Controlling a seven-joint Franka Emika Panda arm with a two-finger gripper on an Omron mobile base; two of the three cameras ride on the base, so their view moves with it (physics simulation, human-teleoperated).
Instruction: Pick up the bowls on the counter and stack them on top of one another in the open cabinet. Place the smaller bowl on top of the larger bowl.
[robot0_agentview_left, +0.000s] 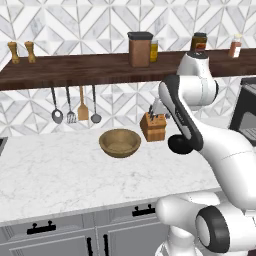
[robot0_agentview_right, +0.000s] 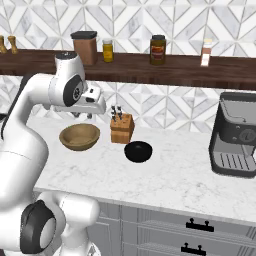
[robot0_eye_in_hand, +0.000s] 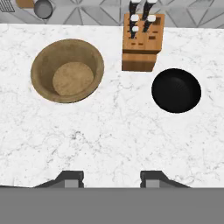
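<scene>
Counter (robot0_eye_in_hand: 113, 135) bowls (robot0_eye_in_hand: 68, 71) beyond gripper (robot0_eye_in_hand: 112, 179)

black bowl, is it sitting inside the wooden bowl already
No, in the hand view the black bowl rests on the bare counter well apart from the wooden bowl, with the knife block standing between them.

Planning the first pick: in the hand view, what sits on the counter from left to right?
wooden bowl → knife block → black bowl

White marble counter (robot0_eye_in_hand: 113, 135) carries wooden bowl (robot0_eye_in_hand: 67, 71), knife block (robot0_eye_in_hand: 141, 41), black bowl (robot0_eye_in_hand: 176, 90), coffee machine (robot0_agentview_right: 234, 135).
</scene>
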